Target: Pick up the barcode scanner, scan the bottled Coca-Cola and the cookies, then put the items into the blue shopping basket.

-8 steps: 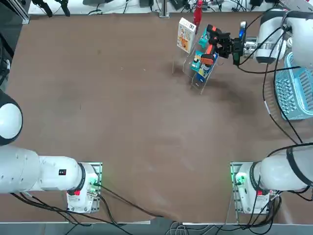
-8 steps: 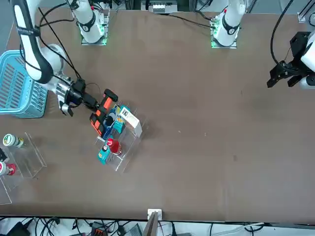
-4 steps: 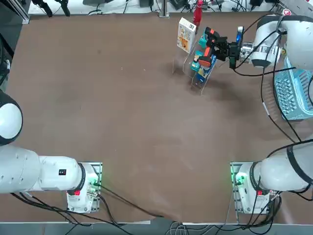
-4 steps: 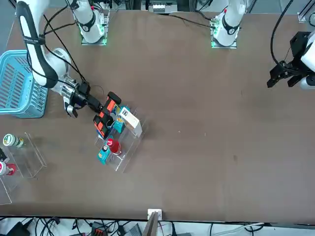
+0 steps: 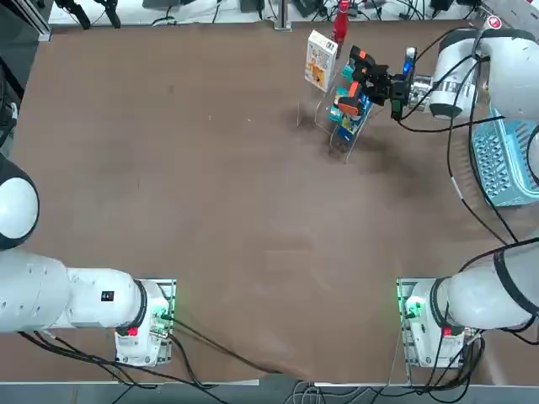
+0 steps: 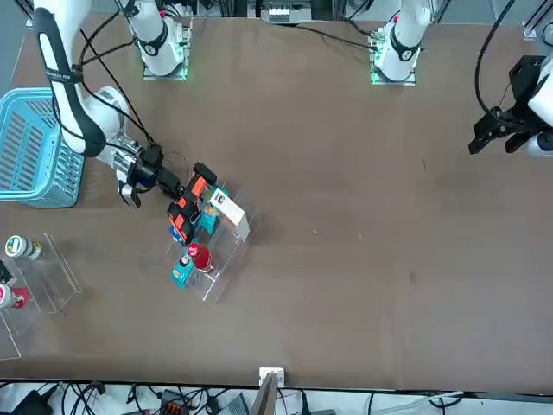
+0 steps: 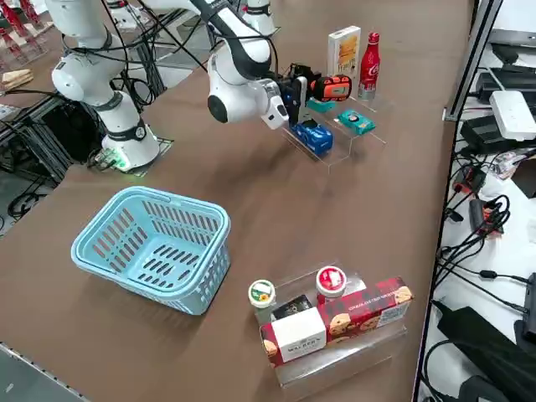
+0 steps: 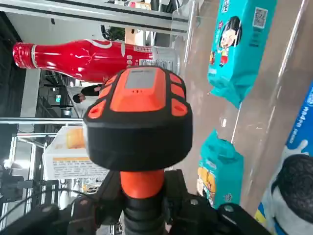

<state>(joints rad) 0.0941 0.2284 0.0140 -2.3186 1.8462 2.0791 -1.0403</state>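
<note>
- Overhead, found right end effector clamped on the barcode scanner, held level over the clear rack at the tabletop's far right corner. Placed the cookies upright at the rack's far-left end, the bottled Coca-Cola just behind them, the blue shopping basket well apart, beyond the arm. Judged a knock likely: scanner head sat very near the teal and blue packets, so any further advance could topple them or shove the rack.
- From the front, saw scanner overlapping the rack's upper tier, bottle cap and cookies just beyond. Noted a second clear stand with two capped jars near the tabletop edge, out of the way.
- From the right side, showed scanner head aimed toward cookies and Coca-Cola, blue packet and teal packet on the steps below. Reckoned a missed read possible if the barcodes faced away from the beam. Trailing cables near the wrist could snag on the rack. Basket stood empty; a separate stand of biscuits and jars sat nearest the camera.
- At the wrist, confirmed fingers gripping the orange handle, red bottle and cookie box behind the head, teal packets beside.
</note>
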